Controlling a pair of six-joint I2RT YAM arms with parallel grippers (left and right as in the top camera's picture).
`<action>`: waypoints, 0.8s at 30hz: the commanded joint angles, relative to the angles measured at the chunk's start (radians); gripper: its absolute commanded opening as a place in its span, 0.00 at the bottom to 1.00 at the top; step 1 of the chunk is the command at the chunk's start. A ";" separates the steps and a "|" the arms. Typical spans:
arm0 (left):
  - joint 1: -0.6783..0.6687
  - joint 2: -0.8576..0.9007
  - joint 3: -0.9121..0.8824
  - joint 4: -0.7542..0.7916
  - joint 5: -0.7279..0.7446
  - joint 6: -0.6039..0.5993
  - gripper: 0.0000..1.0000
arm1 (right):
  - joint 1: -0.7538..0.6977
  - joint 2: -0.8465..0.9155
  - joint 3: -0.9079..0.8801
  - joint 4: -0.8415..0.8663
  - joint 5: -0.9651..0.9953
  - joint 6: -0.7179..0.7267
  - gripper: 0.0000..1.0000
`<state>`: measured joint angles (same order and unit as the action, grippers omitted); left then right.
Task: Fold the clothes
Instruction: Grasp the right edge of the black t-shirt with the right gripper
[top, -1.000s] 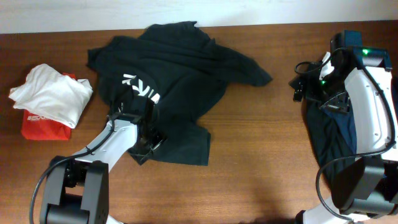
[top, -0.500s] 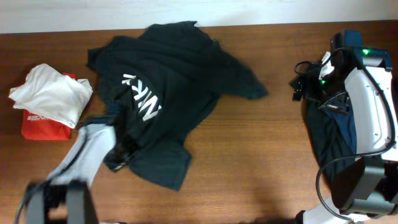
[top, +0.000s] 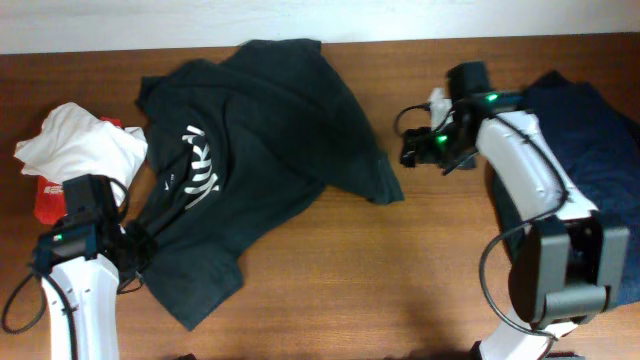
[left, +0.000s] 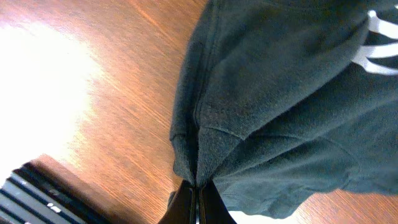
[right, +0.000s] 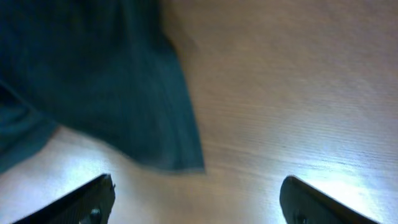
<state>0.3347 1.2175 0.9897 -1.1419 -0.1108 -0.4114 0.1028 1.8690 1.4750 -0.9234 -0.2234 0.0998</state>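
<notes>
Robot lab bench, prob. a test setup, not a home: left arm (top: 80, 290) and right arm (top: 520, 170) w/ exposed cables (top: 486, 270) at a bare wooden table (top: 420, 280) by a plain white wall (top: 400, 20). Dark T-shirt (top: 270, 130), white garment (top: 85, 150), navy pile (top: 590, 130) spread on top.

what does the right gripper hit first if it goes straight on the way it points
Probably the corner of the dark shirt, lying just ahead of the open right gripper; depth is unclear, so it could land on the table beside it.
</notes>
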 joint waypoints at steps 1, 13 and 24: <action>0.035 -0.007 0.006 0.002 -0.035 0.024 0.00 | 0.063 0.008 -0.080 0.142 -0.009 -0.017 0.87; 0.035 -0.007 0.006 0.003 -0.032 0.024 0.00 | 0.142 0.140 -0.225 0.473 0.021 -0.013 0.74; 0.035 -0.007 0.006 -0.001 -0.032 0.024 0.00 | 0.062 0.170 -0.085 0.536 0.288 0.040 0.04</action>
<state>0.3618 1.2171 0.9897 -1.1408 -0.1246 -0.4034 0.2264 2.0274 1.2858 -0.3946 -0.0620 0.1150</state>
